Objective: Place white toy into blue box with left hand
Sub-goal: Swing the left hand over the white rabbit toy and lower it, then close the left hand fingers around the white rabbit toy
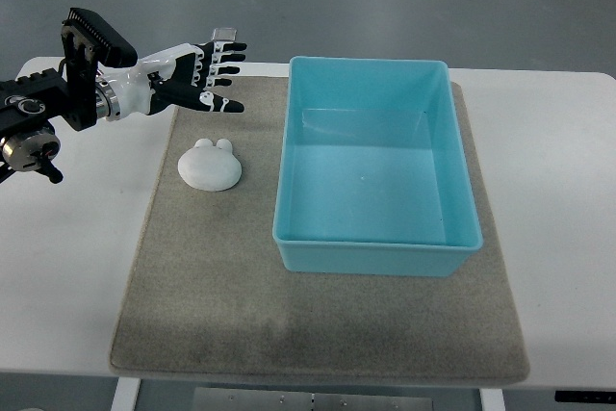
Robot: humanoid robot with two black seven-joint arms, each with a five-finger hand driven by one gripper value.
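A grey mat (318,324) covers most of the white table (568,267), its near edge close to the table's front. On the mat's right half stands the blue box (377,255), open-topped and rectangular, with nothing visible inside; its near wall faces the camera and its far rim reaches almost to the mat's back edge.

Left of the box, and apart from it, the white toy (210,166) lies flat on the mat, a rounded lump with two small ears at its far side.

Farther back, the left hand (192,76) comes in from the left edge on a black and white arm. Its fingers (223,58) are spread and stretched out toward the right, holding nothing. The toy lies nearer the camera than the fingers, just below the thumb in the picture, with bare mat showing between them.
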